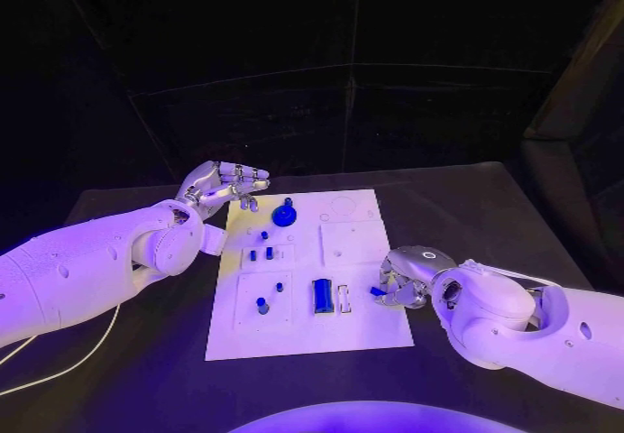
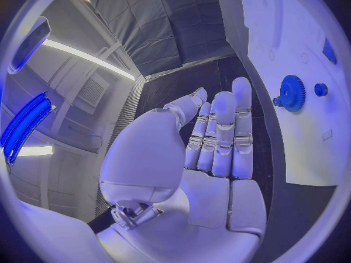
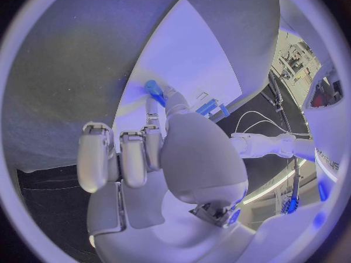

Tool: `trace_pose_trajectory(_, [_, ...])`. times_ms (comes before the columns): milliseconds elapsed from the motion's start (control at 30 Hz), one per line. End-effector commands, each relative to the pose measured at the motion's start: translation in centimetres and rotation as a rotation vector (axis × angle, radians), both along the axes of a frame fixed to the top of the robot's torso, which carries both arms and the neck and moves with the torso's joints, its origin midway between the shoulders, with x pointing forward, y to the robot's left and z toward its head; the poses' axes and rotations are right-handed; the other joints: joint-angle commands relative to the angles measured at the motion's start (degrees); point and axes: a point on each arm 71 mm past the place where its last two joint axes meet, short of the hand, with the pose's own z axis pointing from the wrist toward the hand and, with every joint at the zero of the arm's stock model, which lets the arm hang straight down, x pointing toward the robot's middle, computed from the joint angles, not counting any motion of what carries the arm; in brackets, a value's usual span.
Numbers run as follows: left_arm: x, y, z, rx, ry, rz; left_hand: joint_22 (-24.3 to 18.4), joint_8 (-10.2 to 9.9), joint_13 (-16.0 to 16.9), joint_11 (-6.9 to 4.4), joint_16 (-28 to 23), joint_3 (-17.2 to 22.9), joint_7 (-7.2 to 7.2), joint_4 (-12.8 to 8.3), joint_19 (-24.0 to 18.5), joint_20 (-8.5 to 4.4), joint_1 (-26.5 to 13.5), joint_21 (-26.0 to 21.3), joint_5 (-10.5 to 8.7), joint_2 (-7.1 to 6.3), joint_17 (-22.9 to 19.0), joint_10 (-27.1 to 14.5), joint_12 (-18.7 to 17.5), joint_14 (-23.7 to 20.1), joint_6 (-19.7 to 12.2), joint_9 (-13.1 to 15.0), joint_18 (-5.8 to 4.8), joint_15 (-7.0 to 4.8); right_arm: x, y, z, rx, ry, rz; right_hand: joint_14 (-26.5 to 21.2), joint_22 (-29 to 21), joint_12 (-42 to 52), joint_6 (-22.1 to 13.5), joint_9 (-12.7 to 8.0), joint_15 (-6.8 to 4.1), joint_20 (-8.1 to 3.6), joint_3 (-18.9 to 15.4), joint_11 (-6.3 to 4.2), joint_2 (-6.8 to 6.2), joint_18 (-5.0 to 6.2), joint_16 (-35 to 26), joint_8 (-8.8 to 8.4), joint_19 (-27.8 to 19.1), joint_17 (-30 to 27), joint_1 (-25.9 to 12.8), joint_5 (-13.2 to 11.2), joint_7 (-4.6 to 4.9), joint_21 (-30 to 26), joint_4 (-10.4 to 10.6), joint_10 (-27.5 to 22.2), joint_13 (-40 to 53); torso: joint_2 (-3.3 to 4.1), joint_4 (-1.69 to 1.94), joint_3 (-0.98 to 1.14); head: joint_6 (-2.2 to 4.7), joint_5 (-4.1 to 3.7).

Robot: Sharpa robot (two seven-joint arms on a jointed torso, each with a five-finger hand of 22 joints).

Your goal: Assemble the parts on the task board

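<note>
The white task board (image 1: 358, 338) lies mid-table. On it are a blue gear (image 1: 284, 215), a long blue block (image 1: 321, 296) and several small blue pegs (image 1: 264, 253). My right hand (image 1: 406, 275) hovers at the board's right edge. It pinches a small blue part (image 1: 376, 291) between thumb and a finger, well above the board, beside the block. The right wrist view has that part (image 3: 154, 89) at the fingertips. My left hand (image 1: 224, 187) hovers off the board's far-left corner, holding nothing. In the left wrist view its fingers (image 2: 223, 134) are stretched out, with the gear (image 2: 292, 93) beyond them.
The black table (image 1: 468, 207) surrounds the board. A white cable (image 1: 78, 356) trails across the table under my left arm. An empty marked outline is on the board right of the blue block.
</note>
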Motion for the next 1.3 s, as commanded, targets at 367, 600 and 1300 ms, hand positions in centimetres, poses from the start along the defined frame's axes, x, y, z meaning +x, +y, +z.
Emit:
trace_pose_trajectory(367, [0.0, 0.0, 0.1, -0.007, -0.001, -0.008, -0.1, 0.3, 0.0, 0.08, 0.0, -0.4, 0.0, 0.0, -0.3, 0.3, 0.1, -0.3, 0.15, 0.47, -0.1, -0.3, 0.1, -0.3, -0.5, 0.0, 0.77, 0.1, -0.6, 0.4, 0.5, 0.319, 0.046, -0.088, 4.4, 2.1, -0.1, 0.6, 0.6, -0.18, -0.16, 9.2, -0.02, -2.53, -0.73, 0.1, -1.81, 0.4, 6.6, -2.0, 1.2, -0.05, 0.2, 3.5, 0.9, 4.4, 0.05, -0.03, -0.05, 0.14, 0.12])
trace_pose_trajectory(600, [0.0, 0.1, 0.1, -0.007, -0.002, -0.006, -0.1, 0.4, 0.0, 0.06, 0.0, -0.4, -0.03, -0.1, -0.3, 0.3, 0.1, -0.4, 0.16, 0.56, -0.1, -0.4, 0.2, -0.3, -0.5, 0.0, 0.78, 0.1, -0.7, 0.8, 0.2, 0.333, 0.092, -0.097, 4.4, 2.1, -0.1, 0.8, 0.8, -0.13, -0.13, 9.9, 0.07, -3.72, -0.71, 0.1, -2.04, 0.4, 6.6, -3.3, 1.3, 0.04, 0.1, 4.2, 0.9, 4.5, 0.11, 0.0, -0.08, 0.08, 0.26])
trace_pose_trajectory(1300, [-0.1, 0.0, 0.1, -0.008, 0.001, -0.012, -0.1, 0.4, 0.0, 0.06, 0.0, -0.4, -0.03, -0.1, -0.3, 0.3, 0.1, -0.4, 0.16, 0.56, -0.1, -0.4, 0.2, -0.3, -0.5, 0.0, 0.78, 0.1, -0.2, 3.0, -0.9, 0.285, 0.17, -0.108, 4.6, 2.7, 0.4, 3.4, 2.3, -0.55, -0.41, 7.7, -0.52, -5.07, -0.84, 0.5, -1.36, 0.8, 7.5, -9.0, 7.6, -0.78, 0.4, 7.2, 1.5, 4.9, 0.08, 0.11, -0.05, -0.02, 0.32])
